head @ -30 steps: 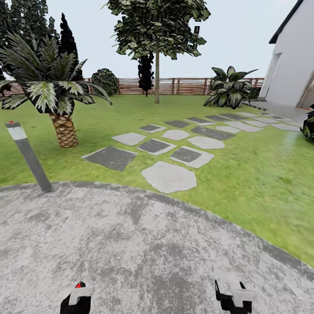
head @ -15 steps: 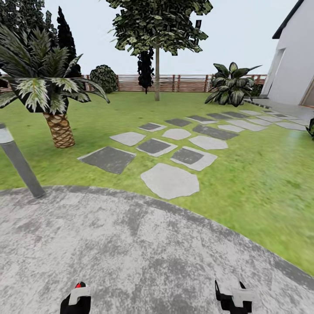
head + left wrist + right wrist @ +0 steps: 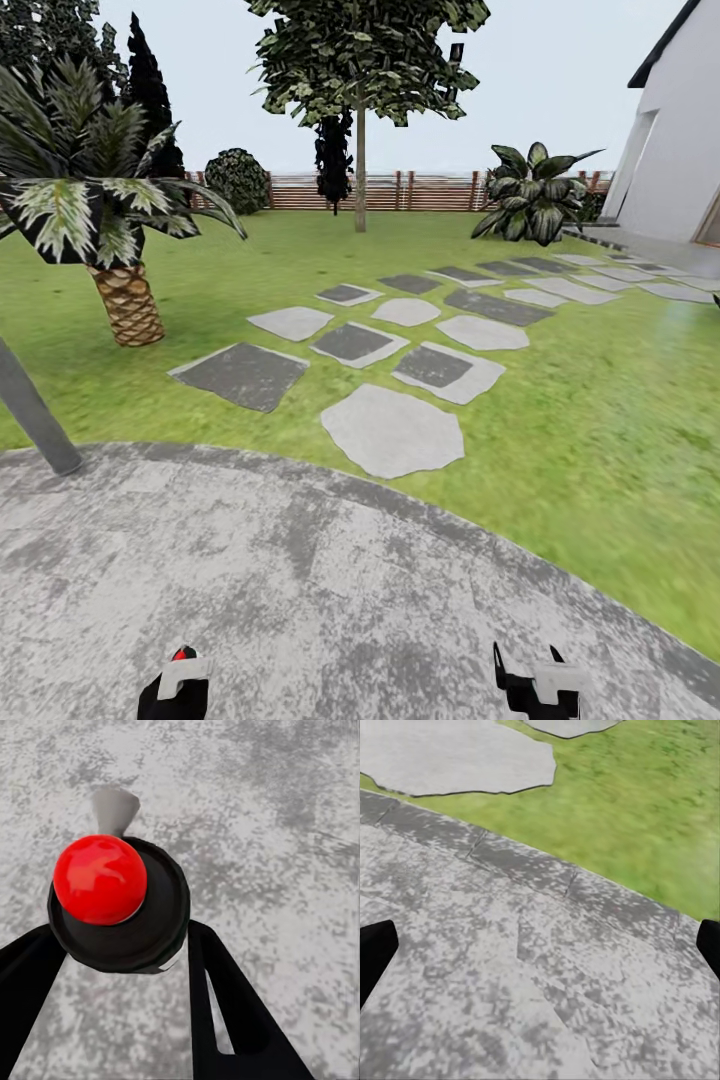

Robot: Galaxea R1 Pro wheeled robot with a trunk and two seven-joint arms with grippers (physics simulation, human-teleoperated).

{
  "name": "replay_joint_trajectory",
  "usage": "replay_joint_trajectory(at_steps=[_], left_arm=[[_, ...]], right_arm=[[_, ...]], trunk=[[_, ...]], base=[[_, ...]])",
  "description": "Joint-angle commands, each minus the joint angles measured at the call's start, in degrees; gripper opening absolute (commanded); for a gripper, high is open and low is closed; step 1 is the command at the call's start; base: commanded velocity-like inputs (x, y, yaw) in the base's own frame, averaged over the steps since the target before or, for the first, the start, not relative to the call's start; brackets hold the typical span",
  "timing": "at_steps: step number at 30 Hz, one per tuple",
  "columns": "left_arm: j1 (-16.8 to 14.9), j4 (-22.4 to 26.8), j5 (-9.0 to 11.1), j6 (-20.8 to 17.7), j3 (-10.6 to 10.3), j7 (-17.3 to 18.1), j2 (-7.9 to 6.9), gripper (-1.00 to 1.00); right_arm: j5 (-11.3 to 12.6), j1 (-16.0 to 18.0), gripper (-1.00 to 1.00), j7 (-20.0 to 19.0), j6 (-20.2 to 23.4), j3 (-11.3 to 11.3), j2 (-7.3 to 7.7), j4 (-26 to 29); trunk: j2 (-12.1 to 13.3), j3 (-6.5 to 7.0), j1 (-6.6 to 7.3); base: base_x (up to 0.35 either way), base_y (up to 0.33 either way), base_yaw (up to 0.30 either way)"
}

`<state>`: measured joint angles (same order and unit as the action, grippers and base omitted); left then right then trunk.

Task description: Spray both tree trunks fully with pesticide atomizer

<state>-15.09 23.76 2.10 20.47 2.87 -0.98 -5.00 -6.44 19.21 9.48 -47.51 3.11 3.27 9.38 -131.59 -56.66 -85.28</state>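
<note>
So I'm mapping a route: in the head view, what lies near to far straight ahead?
Grey paved circle → pale stepping slab → dark slab → lawn → tree trunk → wooden fence.

Light: bright, even daylight | shadows: faint | grass (image 3: 620, 440): blurred | edges: stretched

Grey mottled paving (image 3: 300, 560) underfoot, green lawn (image 3: 600, 420) beyond, stepping slabs (image 3: 392, 430) ahead, palm (image 3: 95, 215) left, slat fence (image 3: 420, 192) far, white house wall (image 3: 675, 130) right, pale sky.
</note>
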Motion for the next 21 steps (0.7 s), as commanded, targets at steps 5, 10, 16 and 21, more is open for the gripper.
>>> replay_joint_trajectory(at_steps=[5, 10, 16, 21], left_arm=[[-0.02, -0.03, 0.22, 0.18, -0.06, -0.07, -0.01, -1.00], [-0.02, -0.04, 0.21, 0.18, -0.06, -0.07, -0.01, -1.00], [-0.03, -0.05, 0.22, 0.18, -0.06, -0.07, -0.01, -1.00], [-0.01, -0.04, 0.24, 0.18, -0.06, -0.07, -0.01, -1.00]], right_arm=[[-0.63, 0.03, 1.00, 0.27, -0.12, 0.31, -0.01, -0.04], [-0.64, 0.03, 1.00, 0.27, -0.12, 0.31, -0.01, -0.06], [-0.64, 0.03, 1.00, 0.27, -0.13, 0.31, -0.01, -0.06], [-0.66, 0.03, 1.00, 0.27, -0.13, 0.31, -0.01, -0.06]], trunk=[[-0.02, -0.05, -0.02], [-0.02, -0.05, -0.02], [-0.02, -0.05, -0.02], [-0.02, -0.05, -0.02]], base=[[0.339, 0.000, 0.000], [0.339, 0.000, 0.000], [0.339, 0.000, 0.000], [0.339, 0.000, 0.000]])
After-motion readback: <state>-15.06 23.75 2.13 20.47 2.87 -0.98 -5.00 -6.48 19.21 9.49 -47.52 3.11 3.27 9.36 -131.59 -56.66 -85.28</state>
